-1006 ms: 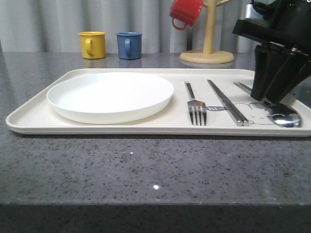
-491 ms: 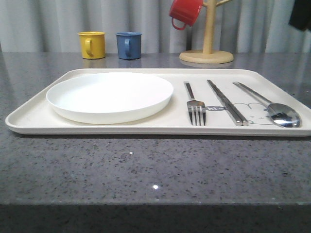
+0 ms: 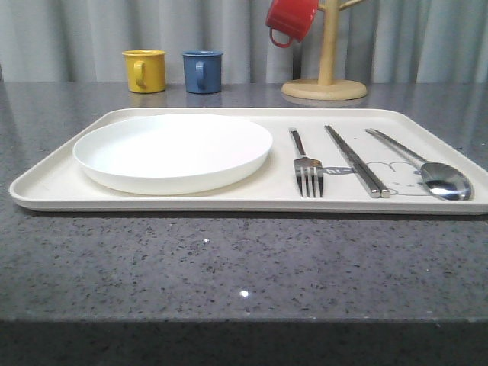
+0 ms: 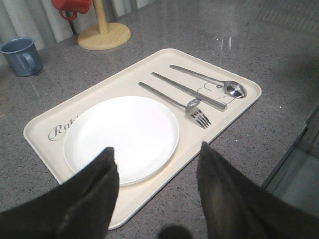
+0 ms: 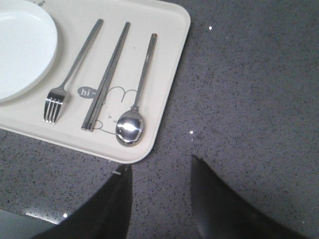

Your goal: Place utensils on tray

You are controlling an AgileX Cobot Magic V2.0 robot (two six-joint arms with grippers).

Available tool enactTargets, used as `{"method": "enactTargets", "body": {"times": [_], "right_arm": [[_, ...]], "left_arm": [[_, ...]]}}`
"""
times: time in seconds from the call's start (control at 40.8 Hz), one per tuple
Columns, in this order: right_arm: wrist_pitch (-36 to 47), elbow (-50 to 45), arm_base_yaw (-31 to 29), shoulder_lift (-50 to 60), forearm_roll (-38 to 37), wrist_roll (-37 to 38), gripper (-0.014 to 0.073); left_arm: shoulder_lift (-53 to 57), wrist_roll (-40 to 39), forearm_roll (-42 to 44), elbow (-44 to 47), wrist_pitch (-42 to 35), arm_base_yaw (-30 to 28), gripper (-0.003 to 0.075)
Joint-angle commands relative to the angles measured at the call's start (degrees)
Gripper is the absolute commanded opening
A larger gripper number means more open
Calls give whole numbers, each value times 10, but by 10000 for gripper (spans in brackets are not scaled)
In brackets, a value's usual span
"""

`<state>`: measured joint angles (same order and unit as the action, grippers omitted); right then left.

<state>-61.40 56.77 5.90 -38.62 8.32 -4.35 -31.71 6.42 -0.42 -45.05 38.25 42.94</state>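
Observation:
The cream tray (image 3: 191, 194) (image 4: 40, 137) (image 5: 172, 59) lies on the grey counter. On its right part rest the fork (image 3: 307, 168) (image 4: 172, 102) (image 5: 75, 62), the chopsticks (image 3: 354, 160) (image 4: 187, 90) (image 5: 107, 69) and the spoon (image 3: 438, 177) (image 4: 219, 82) (image 5: 135, 107), side by side. My left gripper (image 4: 155, 157) hangs open above the tray's near edge, nothing between its fingers. High over the bare counter beside the tray's right corner, my right gripper (image 5: 160, 167) is open and holds nothing.
A round white plate (image 3: 173, 151) (image 4: 122, 137) fills the tray's left half. Behind the tray stand a yellow mug (image 3: 145, 70), a blue mug (image 3: 203, 72) (image 4: 19, 56) and a wooden mug tree (image 3: 325, 76) (image 4: 103, 32) with a red mug (image 3: 291, 19).
The right arm, low over the spoon one second ago, has lifted up and left the front view. The spoon stays on the tray.

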Motion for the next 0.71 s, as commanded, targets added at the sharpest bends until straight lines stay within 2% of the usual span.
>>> {"method": "enactTargets", "body": {"times": [0.0,0.172,0.392,0.687], "right_arm": [[57,-30,0,82,3,-7,311],[76,-90,0,196,3,-7,311],[73,-110,0,226,0,-7,301],[80,-110,-2,226,-11,-7,52]], "left_arm": [[-1,-6,-2,-15,-49,5,346],[-1,-6,-2,-15,-49,5,346],[-1,-6,-2,-15,-49,5,346],[-1,-6,-2,-15,-49,5,346]]}}
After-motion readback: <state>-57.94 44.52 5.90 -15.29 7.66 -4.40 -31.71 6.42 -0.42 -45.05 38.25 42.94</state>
